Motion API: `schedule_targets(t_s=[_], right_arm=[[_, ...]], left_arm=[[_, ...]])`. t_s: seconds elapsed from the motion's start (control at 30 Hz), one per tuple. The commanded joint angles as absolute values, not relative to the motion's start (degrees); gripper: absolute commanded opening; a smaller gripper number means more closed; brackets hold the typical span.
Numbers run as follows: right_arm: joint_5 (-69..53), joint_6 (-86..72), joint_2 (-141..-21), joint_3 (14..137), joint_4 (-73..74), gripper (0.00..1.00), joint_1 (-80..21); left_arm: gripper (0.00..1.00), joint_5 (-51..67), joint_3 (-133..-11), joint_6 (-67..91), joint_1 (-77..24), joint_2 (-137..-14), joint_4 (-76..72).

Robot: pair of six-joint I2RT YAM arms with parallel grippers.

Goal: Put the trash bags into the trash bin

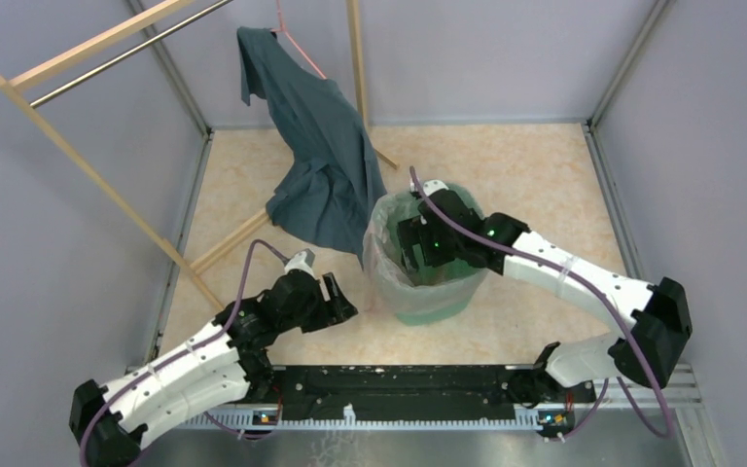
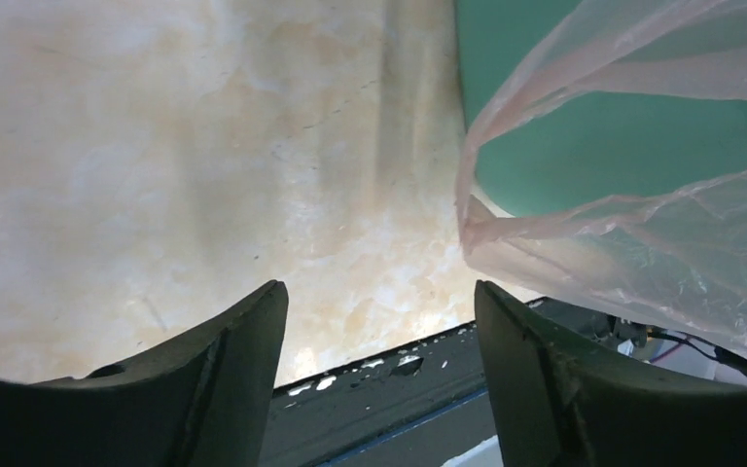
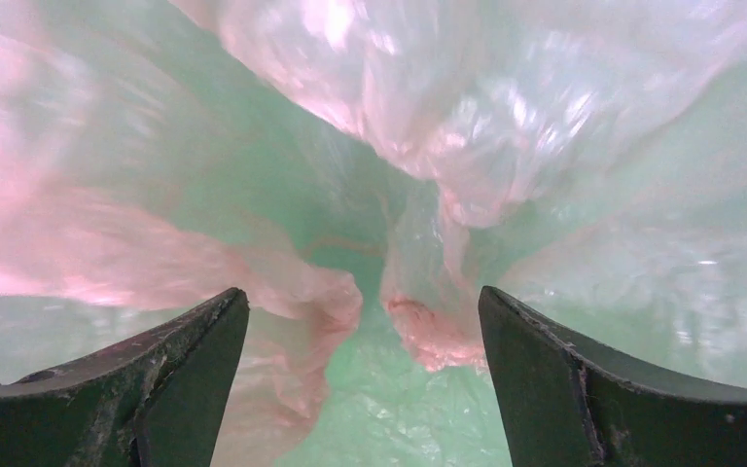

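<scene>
The trash bag (image 1: 379,258) is a translucent pale pink, glossy with white highlights, and the teal-green trash bin (image 1: 438,306) shows through it. In the right wrist view the film is deeper pink where it bunches and minty green where it lies thin. At 11 o'clock from the bin, the shirt (image 1: 321,165) is plain dark blue-grey. The worktop (image 1: 535,175) is cream with a cloudy beige marble pattern. The left arm (image 1: 185,375) and right arm (image 1: 584,282) are white with black joints. The left end effector (image 2: 379,292) and right end effector (image 3: 362,302) have black fingers scuffed grey. The rack (image 1: 88,161) is pale wood and the walls (image 1: 58,292) are lavender-grey.
</scene>
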State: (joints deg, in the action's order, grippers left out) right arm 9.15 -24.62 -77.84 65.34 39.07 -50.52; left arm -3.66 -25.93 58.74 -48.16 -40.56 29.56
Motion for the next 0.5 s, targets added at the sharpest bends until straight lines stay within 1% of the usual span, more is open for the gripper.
schedule_targets(t_s=[0.0, 0.1, 0.17, 0.27, 0.33, 0.47], right_arm=[[12.2, -21.1, -72.5, 72.6, 40.7, 0.89, -50.7], [12.9, -19.8, -69.7, 76.1, 41.2, 0.91, -50.7], [13.6, -19.2, -67.8, 78.5, 41.5, 0.93, -50.7], [14.9, -18.9, -64.6, 81.3, 41.7, 0.95, -50.7], [15.5, -18.7, -61.6, 81.7, 40.6, 0.98, -50.7], [15.5, -17.0, -56.9, 80.2, 38.3, 0.99, -50.7]], left_arm=[[0.82, -9.2, -29.1, 57.6, -48.4, -35.7, 39.7], [0.9, -10.2, -29.9, 56.0, -48.3, -33.0, 35.5], [0.93, -10.8, -31.1, 55.4, -48.0, -33.9, 31.9], [0.95, -10.6, -34.2, 53.4, -46.3, -40.6, 27.5], [0.96, -7.3, -35.0, 49.5, -44.1, -45.6, 22.1], [0.98, 0.5, -35.5, 41.0, -40.0, -53.9, 12.9]])
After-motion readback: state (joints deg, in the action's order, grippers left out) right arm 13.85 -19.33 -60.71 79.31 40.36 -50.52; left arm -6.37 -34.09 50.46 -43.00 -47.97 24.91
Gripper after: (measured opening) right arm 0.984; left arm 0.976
